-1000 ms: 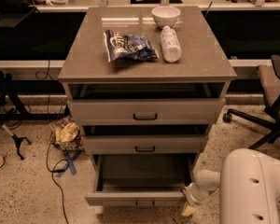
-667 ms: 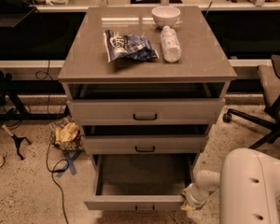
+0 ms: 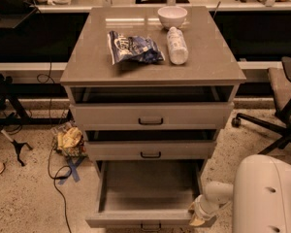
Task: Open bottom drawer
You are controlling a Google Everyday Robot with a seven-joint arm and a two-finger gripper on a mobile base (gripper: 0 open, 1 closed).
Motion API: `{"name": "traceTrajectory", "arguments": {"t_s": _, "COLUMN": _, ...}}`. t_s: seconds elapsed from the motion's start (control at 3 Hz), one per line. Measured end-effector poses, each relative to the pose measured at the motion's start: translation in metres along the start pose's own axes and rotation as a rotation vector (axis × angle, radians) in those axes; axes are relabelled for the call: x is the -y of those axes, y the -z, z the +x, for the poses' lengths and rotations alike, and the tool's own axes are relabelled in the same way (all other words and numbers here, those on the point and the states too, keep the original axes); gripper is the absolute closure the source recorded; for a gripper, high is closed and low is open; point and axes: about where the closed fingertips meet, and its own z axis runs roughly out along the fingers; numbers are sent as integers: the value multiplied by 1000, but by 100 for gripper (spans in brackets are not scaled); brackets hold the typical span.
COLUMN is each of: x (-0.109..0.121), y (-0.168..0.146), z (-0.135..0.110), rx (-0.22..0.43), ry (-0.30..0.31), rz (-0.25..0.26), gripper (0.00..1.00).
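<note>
Your end effector (image 3: 198,218) sits low at the bottom right of the view, right against the right-hand end of the bottom drawer's front panel. It is closed, but you cannot tell from this view whether it is grasping anything. A short white arm segment (image 3: 217,194) runs up and to the right from it into the robot's bulky white body (image 3: 267,198), which fills the lower right corner.

The bottom drawer (image 3: 150,188) stands far out of the table (image 3: 89,57), toward the camera, with its bare grey floor and both side walls showing. Its small dark bar handle (image 3: 150,225) lies at the centre of the front, partly cut by the lower edge of the view.

Above it, the middle drawer (image 3: 150,150) sits out a little, with a dark gap over its front. The top drawer (image 3: 150,115) is likewise slightly out, with a wider dark gap beneath the tabletop.

On the table you see a crumpled blue and white snack bag (image 3: 133,48), a white bottle (image 3: 177,45) lying on its side just to the right of the bag, and a white bowl (image 3: 172,16) upright behind the bottle.

On the speckled floor to the left lie a crumpled yellowish bag (image 3: 70,141), strips of blue tape (image 3: 72,168) and a dark cable (image 3: 55,176). An office chair (image 3: 281,101) stands at the right edge.
</note>
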Motion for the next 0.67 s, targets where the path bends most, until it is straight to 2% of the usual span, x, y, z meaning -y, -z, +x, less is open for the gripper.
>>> {"name": "traceTrajectory", "arguments": {"t_s": 0.67, "x": -3, "y": -3, "z": -1, "rx": 2, "ry": 0, "rz": -7, "gripper": 59}}
